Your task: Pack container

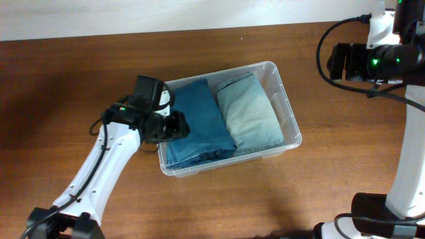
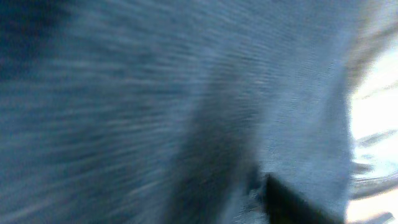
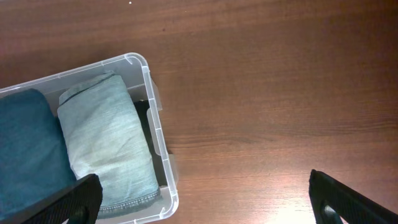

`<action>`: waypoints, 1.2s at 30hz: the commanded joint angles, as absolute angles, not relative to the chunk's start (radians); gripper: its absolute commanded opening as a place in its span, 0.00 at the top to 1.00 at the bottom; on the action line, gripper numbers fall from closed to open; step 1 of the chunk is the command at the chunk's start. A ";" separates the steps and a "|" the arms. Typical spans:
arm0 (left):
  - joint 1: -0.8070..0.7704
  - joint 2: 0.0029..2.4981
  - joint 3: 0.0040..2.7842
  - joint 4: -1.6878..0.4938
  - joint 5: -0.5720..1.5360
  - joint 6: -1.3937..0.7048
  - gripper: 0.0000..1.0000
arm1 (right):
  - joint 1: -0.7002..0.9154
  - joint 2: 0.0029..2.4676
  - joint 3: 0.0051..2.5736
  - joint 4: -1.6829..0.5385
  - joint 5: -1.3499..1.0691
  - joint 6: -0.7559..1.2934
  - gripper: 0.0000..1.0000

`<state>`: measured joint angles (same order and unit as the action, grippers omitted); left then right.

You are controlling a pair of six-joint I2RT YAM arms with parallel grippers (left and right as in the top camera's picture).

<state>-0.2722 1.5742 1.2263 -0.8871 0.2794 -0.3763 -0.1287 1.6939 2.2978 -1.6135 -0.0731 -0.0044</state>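
The clear plastic container (image 1: 289, 130) stands at the table's middle. It holds a folded dark blue cloth (image 1: 199, 123) on the left and a folded pale blue denim cloth (image 1: 249, 113) on the right. My left gripper (image 1: 175, 126) is at the tub's left rim, down on the dark blue cloth. Blurred blue fabric (image 2: 155, 93) fills the left wrist view, and only one dark finger (image 2: 292, 202) shows there. My right gripper (image 3: 205, 199) is open and empty, up over bare table right of the tub (image 3: 149, 81). It also shows in the overhead view (image 1: 342, 63).
The brown wooden table (image 1: 66, 79) stretches to both sides of the tub. A white wall edge runs along the back. The right arm's base (image 1: 382, 212) stands at the front right, with black cables near the right wrist.
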 commanded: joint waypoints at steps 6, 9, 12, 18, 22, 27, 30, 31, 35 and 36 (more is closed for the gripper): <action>-0.143 1.475 1.566 -0.874 0.212 -0.229 0.03 | -0.131 1.691 2.294 -1.612 -0.098 -0.010 0.01; -0.157 1.484 1.571 -0.838 0.212 -0.229 0.62 | -0.131 1.692 2.294 -1.612 -0.098 -0.010 0.02; -0.205 1.548 1.534 -0.845 0.212 -0.229 0.99 | -0.131 1.692 2.294 -1.611 -0.098 -0.010 0.02; -0.305 1.779 1.374 -0.863 0.208 -0.230 0.99 | -0.131 1.692 2.294 -1.608 -0.098 -0.010 0.01; -0.304 1.914 1.352 -0.860 0.104 -0.229 0.99 | -0.131 1.692 2.294 -1.609 -0.098 -0.010 0.02; -0.253 1.802 1.508 -0.983 0.056 -0.210 1.00 | -0.130 1.691 2.294 -1.616 -0.102 -0.012 0.02; -0.201 1.666 1.575 -1.007 -0.073 -0.211 0.90 | -0.115 1.690 2.294 -1.608 -0.134 -0.053 0.02; -0.165 1.611 1.581 -0.991 -0.113 -0.211 0.50 | -0.097 1.692 2.294 -1.589 -0.131 -0.074 0.02; -0.012 1.518 1.581 -0.981 -0.131 -0.212 0.01 | -0.027 1.764 2.294 -1.558 -0.122 -0.080 0.02; 0.019 1.518 1.581 -0.984 -0.120 -0.211 0.01 | -0.006 1.805 2.294 -1.547 -0.124 -0.096 0.02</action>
